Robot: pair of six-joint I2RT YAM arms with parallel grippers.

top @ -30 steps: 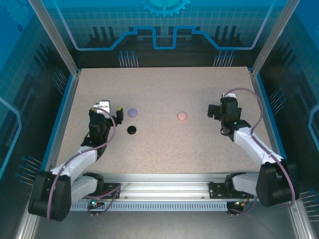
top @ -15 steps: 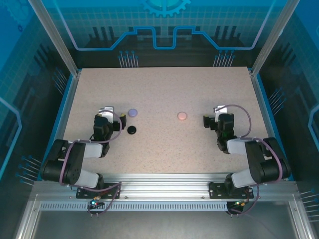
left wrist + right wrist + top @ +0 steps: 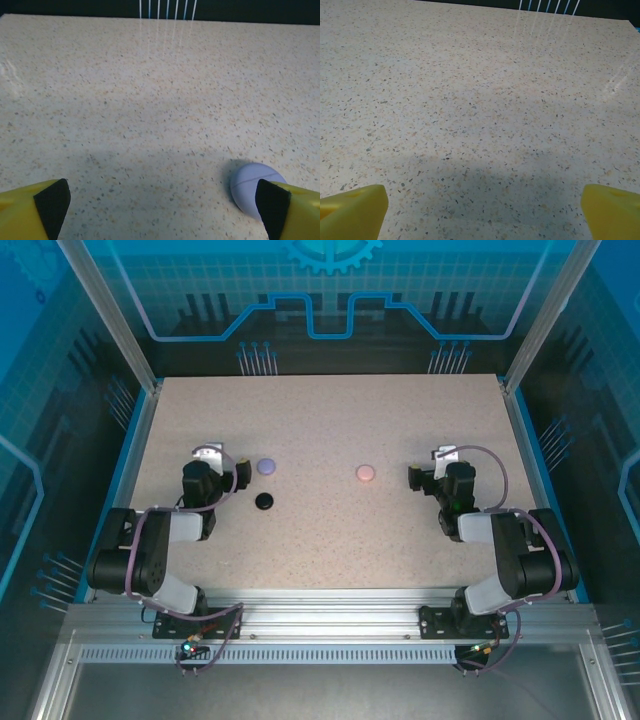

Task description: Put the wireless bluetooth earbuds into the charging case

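Left gripper (image 3: 218,475), spread wide and empty, has the lavender charging case (image 3: 252,186) just off its right finger, with the black case (image 3: 264,500) close by. Right gripper (image 3: 438,478), equally spread, sits farther from the pink case (image 3: 366,473), which lies to its left.

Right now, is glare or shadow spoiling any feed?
Left wrist view: soft shadow across the near table, the lavender case sharp inside it, faint glare streaks up top. Right wrist view: similar shadow low, sheen at the right edge. Top external view: even light, everything crisp.
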